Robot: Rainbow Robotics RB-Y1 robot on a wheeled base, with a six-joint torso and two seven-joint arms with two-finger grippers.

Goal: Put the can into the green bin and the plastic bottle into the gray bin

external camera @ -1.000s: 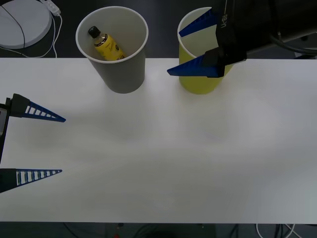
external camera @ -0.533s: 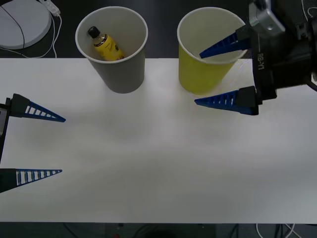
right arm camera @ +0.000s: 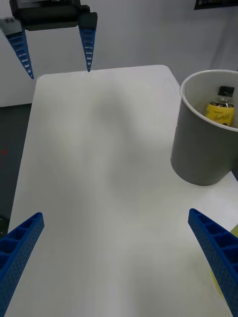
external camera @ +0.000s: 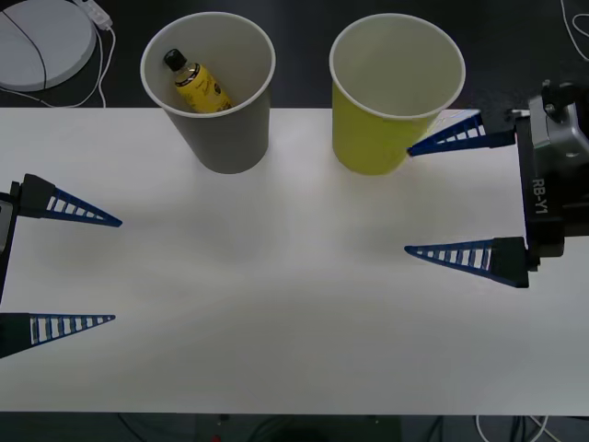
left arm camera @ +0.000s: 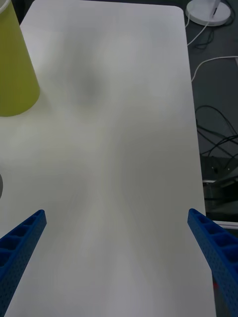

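"RB-Y1" printed on right gripper [external camera: 409,199], jaws apart at 3 o'clock; left gripper [external camera: 115,270] jaws apart at 9; plastic bottle [external camera: 196,81] inside gray bin [external camera: 225,138]

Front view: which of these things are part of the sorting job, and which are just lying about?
Part of the job:
- gray bin
- plastic bottle, lying inside the gray bin
- green bin
- right gripper, open beside the green bin
- left gripper, open at the table's left edge

Just lying about:
- white round disc behind the table
- white cable beside the disc
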